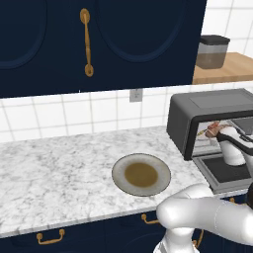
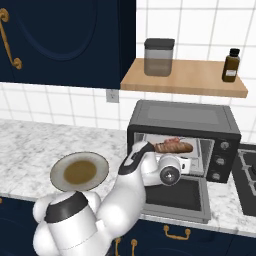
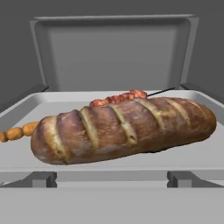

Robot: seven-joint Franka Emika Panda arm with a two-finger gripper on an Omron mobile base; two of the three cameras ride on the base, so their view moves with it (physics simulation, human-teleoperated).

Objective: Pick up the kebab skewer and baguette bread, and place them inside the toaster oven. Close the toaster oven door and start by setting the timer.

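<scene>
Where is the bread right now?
The bread lies inside the open toaster oven, on its tray, just in front of the skewer. In the right base view, it shows through the oven's opening, right of the empty plate.

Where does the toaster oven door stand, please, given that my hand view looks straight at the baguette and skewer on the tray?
Observer: The toaster oven door is folded down flat, fully open, in front of the toaster oven.
Operator: Thank you. Is there any food on the plate?
Observer: No, the plate, on the counter to the left of the oven, has no food on it.
Operator: And where is the gripper relative to the door?
Observer: The gripper hangs above the lowered door at the oven's mouth, open and holding nothing.
</scene>
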